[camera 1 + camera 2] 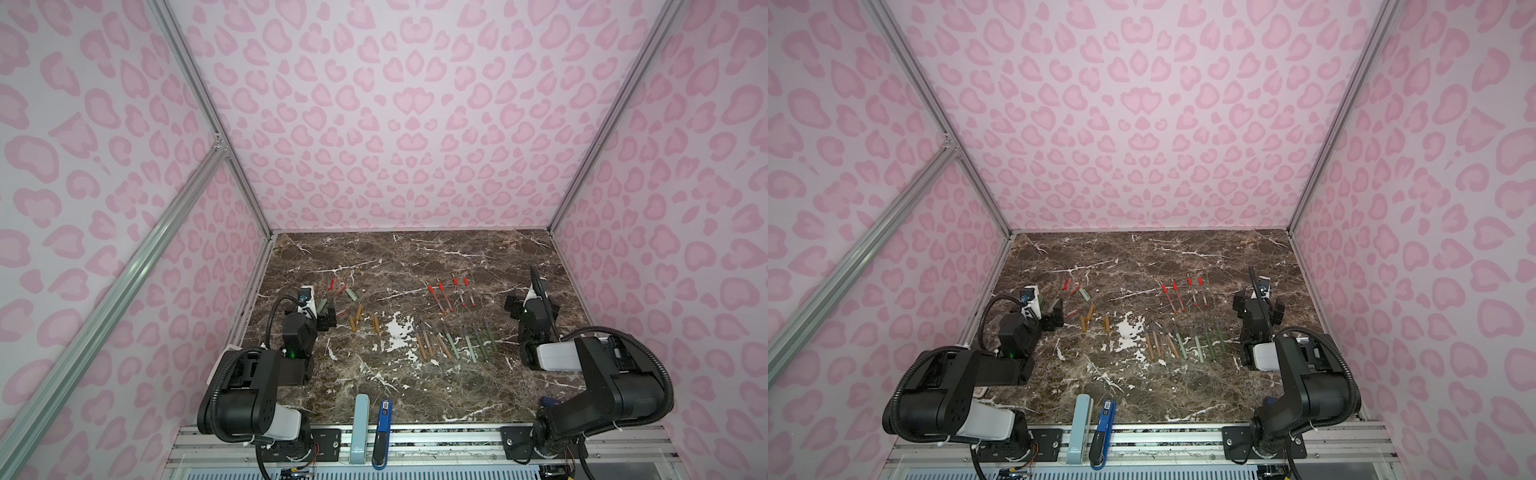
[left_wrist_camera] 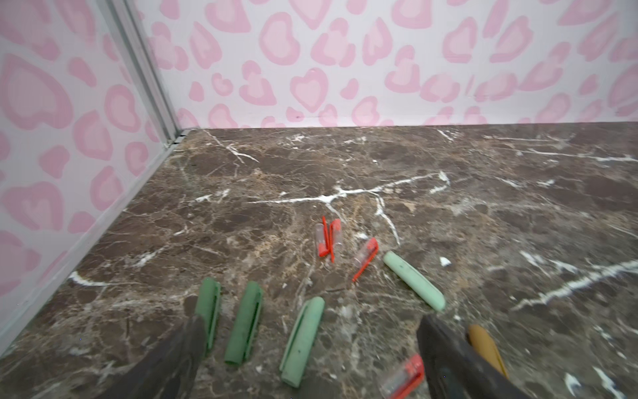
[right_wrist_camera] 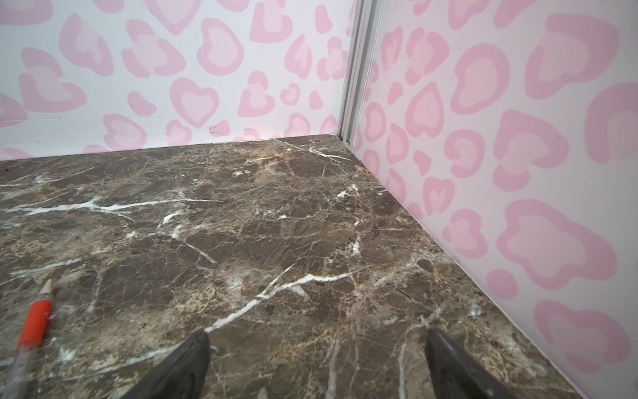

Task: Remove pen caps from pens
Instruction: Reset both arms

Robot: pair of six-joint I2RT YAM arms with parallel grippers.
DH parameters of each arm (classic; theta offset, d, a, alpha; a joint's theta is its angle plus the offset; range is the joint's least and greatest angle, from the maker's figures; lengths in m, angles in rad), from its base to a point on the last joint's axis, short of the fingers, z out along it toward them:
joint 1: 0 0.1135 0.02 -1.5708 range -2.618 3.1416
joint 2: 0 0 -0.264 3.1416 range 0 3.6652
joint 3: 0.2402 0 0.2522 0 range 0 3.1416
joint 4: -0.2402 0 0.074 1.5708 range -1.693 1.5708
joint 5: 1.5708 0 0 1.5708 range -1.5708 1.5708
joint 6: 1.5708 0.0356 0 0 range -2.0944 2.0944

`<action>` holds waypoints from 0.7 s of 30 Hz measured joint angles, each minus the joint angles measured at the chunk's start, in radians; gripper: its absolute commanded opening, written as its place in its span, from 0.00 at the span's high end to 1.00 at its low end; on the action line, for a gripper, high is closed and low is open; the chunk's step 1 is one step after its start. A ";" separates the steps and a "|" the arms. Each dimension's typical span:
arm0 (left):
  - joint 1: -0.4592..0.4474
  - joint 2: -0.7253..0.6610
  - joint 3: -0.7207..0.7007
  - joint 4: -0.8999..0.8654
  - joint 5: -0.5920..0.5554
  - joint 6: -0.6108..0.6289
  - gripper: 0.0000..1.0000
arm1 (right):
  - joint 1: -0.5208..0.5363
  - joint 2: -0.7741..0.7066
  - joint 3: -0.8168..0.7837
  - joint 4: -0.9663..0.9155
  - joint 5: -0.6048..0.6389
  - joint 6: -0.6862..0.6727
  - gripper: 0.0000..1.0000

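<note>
Both spread, empty: left gripper (image 2: 312, 323), right gripper (image 3: 317, 335) | loose caps (image 2: 245, 321) at 9 o'clock by the left | we fear a low sweep rolls them away.

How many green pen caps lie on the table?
4, in the left wrist view: a dark green cap partly behind a fingertip, a second dark green cap beside it, a pale green cap next, another pale cap near a red cap. Some may be hidden.
</note>
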 measured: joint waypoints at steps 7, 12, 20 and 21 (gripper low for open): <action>0.000 0.007 0.074 -0.026 -0.035 -0.007 0.02 | 0.000 0.000 0.000 0.000 0.000 0.000 0.01; 0.018 0.010 0.108 -0.077 -0.104 -0.049 0.02 | 0.000 0.000 0.000 0.000 0.000 0.000 0.01; 0.019 0.012 0.108 -0.100 -0.117 -0.061 0.02 | 0.000 0.000 0.000 0.000 0.000 0.000 0.01; 0.019 0.012 0.109 -0.100 -0.121 -0.061 0.02 | 0.000 0.000 0.000 0.000 0.000 0.000 0.01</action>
